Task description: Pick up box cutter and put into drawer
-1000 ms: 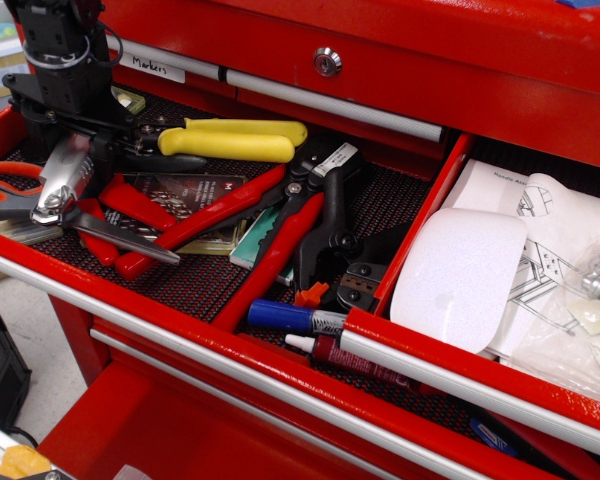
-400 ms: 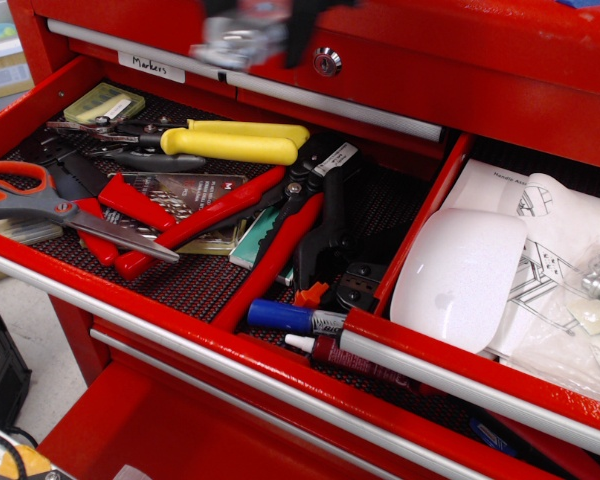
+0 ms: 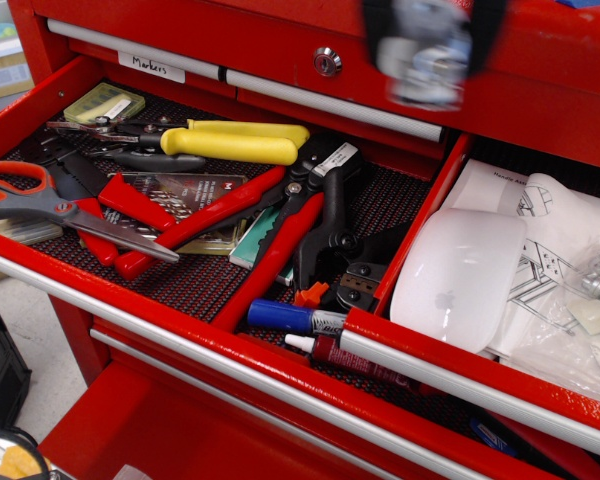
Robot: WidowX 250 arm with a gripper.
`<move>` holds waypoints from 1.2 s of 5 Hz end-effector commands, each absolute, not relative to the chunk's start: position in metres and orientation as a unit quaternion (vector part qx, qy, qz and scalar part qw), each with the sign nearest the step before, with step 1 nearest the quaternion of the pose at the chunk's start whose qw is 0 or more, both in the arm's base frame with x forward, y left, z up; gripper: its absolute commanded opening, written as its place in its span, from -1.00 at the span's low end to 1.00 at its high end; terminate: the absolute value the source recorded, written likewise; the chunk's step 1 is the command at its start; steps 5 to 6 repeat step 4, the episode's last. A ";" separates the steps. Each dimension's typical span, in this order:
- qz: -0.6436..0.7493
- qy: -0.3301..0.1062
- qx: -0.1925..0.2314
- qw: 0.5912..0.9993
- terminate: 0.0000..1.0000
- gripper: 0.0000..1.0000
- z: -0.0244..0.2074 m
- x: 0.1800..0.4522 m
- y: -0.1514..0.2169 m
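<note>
My gripper (image 3: 428,45) is a motion-blurred shape at the top of the view, above the red divider between the two open drawers. Its dark fingers (image 3: 380,30) flank a blurred silver-grey object that looks like the box cutter (image 3: 425,68), held in the air in front of the cabinet face. The right drawer (image 3: 450,350) lies below and to the right of it. The left drawer (image 3: 130,300) holds the orange-handled scissors (image 3: 40,200) and the yellow-handled pliers (image 3: 230,142).
The left drawer also holds red-handled tools (image 3: 210,215), black crimpers (image 3: 330,225), a blue marker (image 3: 285,318) and a red tube (image 3: 360,362). The right drawer holds a white mouse (image 3: 460,275), paper sheets (image 3: 550,215) and small plastic bags (image 3: 590,300). A keyhole (image 3: 327,62) sits on the closed drawer above.
My gripper lifted the box cutter out of the left drawer's left end. It then swept right along the top of the view to above the divider.
</note>
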State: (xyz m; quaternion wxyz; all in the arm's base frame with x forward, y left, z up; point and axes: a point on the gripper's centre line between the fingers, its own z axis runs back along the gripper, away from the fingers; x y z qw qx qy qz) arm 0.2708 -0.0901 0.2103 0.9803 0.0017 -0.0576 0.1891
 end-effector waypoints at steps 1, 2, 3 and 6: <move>0.195 -0.097 0.019 0.976 -1.00 1.00 0.235 0.269 -0.122; 0.195 -0.097 0.019 0.976 -1.00 1.00 0.235 0.269 -0.122; 0.195 -0.097 0.019 0.976 -1.00 1.00 0.235 0.269 -0.122; 0.195 -0.097 0.019 0.976 1.00 1.00 0.235 0.269 -0.122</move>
